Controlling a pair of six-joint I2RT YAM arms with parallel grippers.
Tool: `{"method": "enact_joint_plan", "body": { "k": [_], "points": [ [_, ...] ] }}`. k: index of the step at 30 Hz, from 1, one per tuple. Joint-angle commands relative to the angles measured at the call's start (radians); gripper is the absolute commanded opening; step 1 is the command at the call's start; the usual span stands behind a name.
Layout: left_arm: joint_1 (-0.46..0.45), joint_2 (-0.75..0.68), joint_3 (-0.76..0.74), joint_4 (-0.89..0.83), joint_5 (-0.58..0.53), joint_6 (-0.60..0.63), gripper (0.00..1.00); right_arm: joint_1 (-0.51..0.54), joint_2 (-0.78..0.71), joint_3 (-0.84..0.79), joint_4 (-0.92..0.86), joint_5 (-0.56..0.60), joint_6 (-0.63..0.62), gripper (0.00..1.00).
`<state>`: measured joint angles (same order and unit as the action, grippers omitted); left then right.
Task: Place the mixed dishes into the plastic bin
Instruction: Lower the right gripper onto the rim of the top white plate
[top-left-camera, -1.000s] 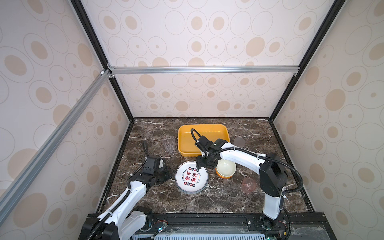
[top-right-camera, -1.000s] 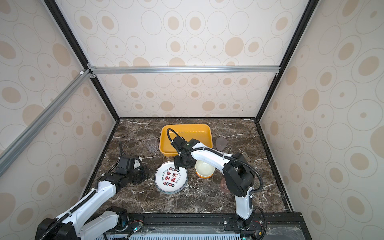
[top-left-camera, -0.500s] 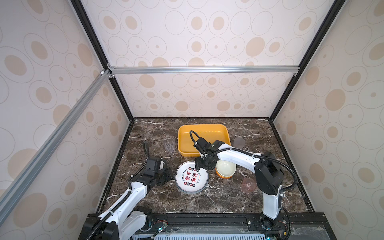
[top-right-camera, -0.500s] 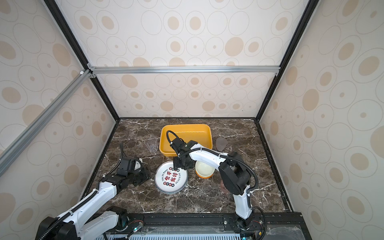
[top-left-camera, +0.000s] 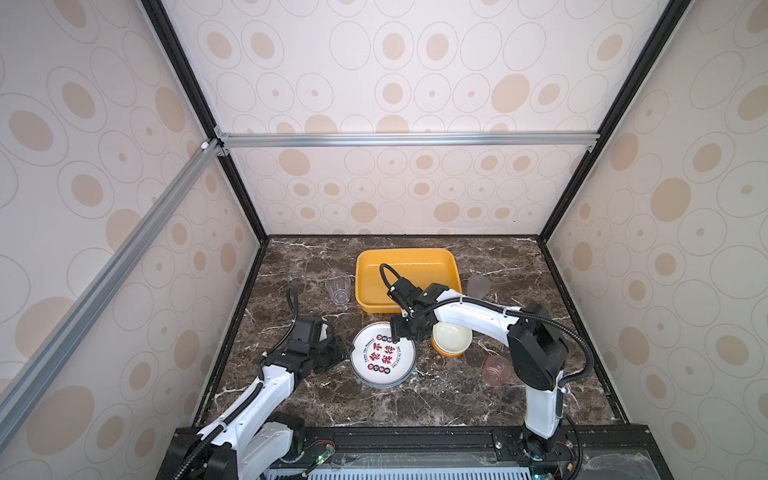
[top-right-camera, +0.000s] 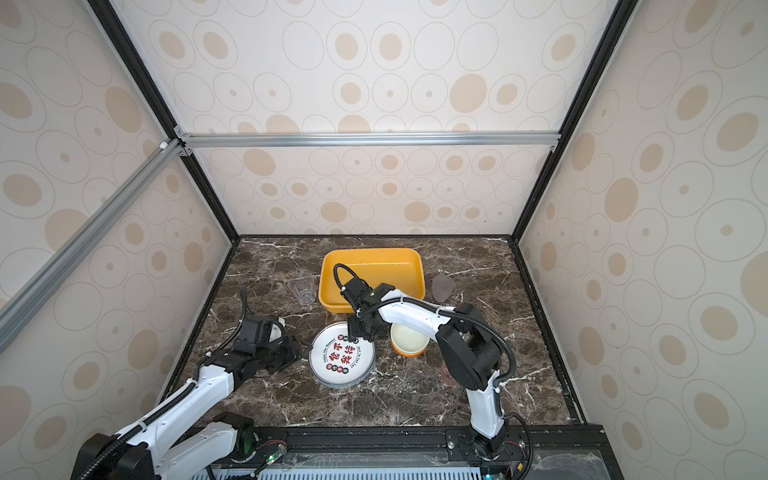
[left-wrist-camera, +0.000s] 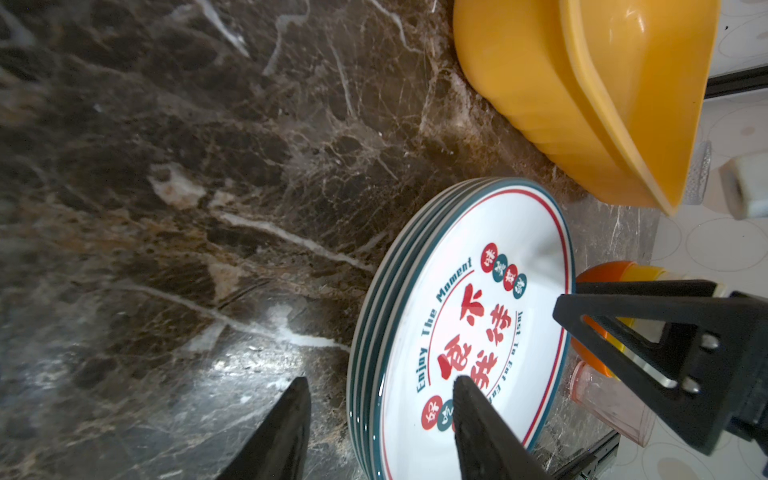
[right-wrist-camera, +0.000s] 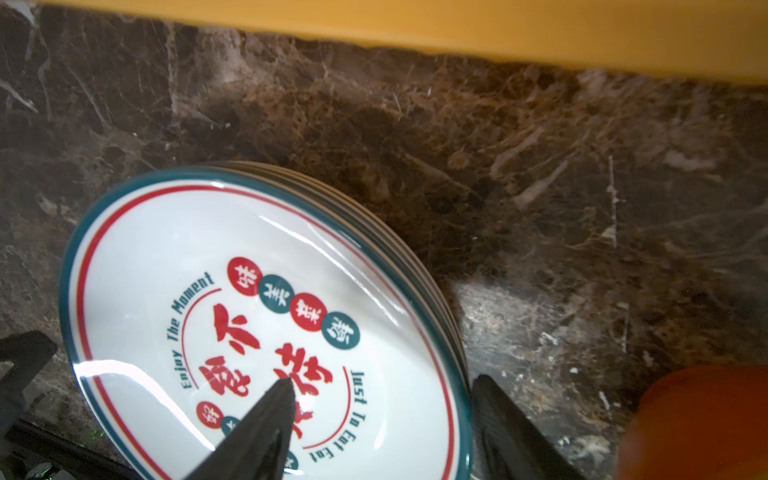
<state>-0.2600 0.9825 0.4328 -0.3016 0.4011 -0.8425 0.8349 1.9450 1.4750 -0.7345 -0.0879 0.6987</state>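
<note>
A stack of white plates (top-left-camera: 383, 360) with red Chinese characters lies on the marble in both top views (top-right-camera: 343, 358). My left gripper (top-left-camera: 338, 353) is open at the stack's left rim. In the left wrist view (left-wrist-camera: 380, 382) one finger is over the top plate (left-wrist-camera: 478, 316) and one beside the stack. My right gripper (top-left-camera: 401, 332) is open at the far right rim. In the right wrist view (right-wrist-camera: 384, 382) its fingers straddle the plate (right-wrist-camera: 249, 332) edge. The yellow plastic bin (top-left-camera: 407, 252) sits empty behind them. Orange bowls (top-left-camera: 452, 338) stand right of the plates.
A clear cup (top-left-camera: 338, 289) stands left of the bin and a grey cup (top-left-camera: 478, 286) right of it. A pink cup (top-left-camera: 496, 370) sits by the right arm's elbow. Enclosure walls and black frame rails ring the marble table (top-left-camera: 436, 399).
My left gripper has barely moved beside the plate stack's rim. My right gripper has shifted slightly down onto the stack's far rim. The dishes have not moved.
</note>
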Motion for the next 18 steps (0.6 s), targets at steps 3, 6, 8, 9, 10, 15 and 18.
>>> {"method": "enact_joint_plan", "body": {
  "k": [3,6,8,9,10,15,18],
  "points": [
    [-0.008,-0.017,-0.005,0.008,-0.005,-0.016,0.54,0.016,0.005,-0.012,-0.002,0.0,0.021,0.64],
    [-0.007,-0.019,-0.008,0.009,-0.007,-0.018,0.54,0.02,0.001,-0.007,-0.008,0.008,0.019,0.63],
    [-0.007,-0.021,-0.009,0.009,-0.006,-0.017,0.54,0.023,0.001,-0.003,-0.011,0.013,0.016,0.61],
    [-0.007,-0.022,-0.011,0.007,-0.008,-0.017,0.53,0.023,0.002,-0.004,-0.011,0.01,0.016,0.61],
    [-0.006,-0.024,-0.012,0.01,-0.008,-0.018,0.54,0.023,0.003,-0.005,-0.01,0.008,0.016,0.61],
    [-0.007,-0.025,-0.019,0.013,-0.007,-0.023,0.53,0.024,0.011,-0.014,0.0,-0.005,0.019,0.57],
    [-0.008,-0.027,-0.02,0.014,-0.005,-0.02,0.53,0.024,0.014,-0.016,0.006,-0.009,0.02,0.54]
  ]
}}
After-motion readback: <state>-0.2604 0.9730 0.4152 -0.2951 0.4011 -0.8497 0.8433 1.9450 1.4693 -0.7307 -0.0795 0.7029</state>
